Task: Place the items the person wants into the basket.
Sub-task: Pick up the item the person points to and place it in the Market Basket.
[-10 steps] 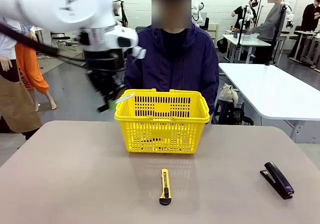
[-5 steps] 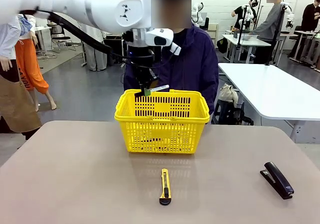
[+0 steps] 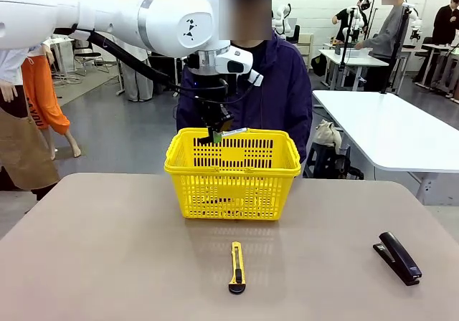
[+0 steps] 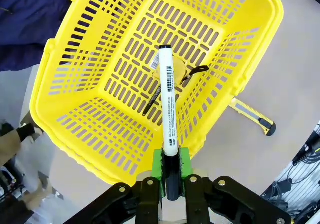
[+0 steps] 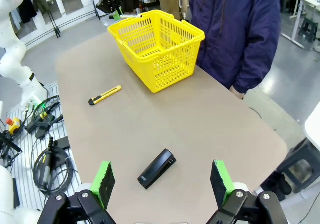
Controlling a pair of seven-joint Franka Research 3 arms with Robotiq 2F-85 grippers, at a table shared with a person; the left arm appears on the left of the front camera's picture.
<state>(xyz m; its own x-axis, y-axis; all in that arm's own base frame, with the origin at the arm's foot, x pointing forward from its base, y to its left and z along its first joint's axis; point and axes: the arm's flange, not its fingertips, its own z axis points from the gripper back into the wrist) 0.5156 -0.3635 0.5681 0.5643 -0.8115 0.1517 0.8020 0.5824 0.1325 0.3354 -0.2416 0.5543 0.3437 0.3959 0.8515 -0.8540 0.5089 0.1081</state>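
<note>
Basket [image 3: 231, 174] first: the bright yellow one stands at the far middle of the surface [image 3: 107, 264], right in front of the person [image 3: 247, 92] in the dark jacket. Over the last second the left arm has swung in from the basket's left corner until its left pincer [image 3: 217, 132] hangs above the rear rim, clamped tight on the white marker [image 3: 234, 130] at its black cap end. That puts the marker over the opening, so in my judgement only the release is left for this item.

From the left wrist the marker [image 4: 167, 111] points straight down into the basket [image 4: 90, 109], and past it a slim black pen [image 4: 152, 99] and a yellow tape measure [image 4: 187, 74] already lie on the bottom; the front camera cannot make these out through the grid wall.

Right pincer [image 5: 161, 180] stands wide and empty, off to the side of the black stapler [image 5: 157, 168]. The utility knife [image 3: 237, 266] lies on the near surface, untouched.
</note>
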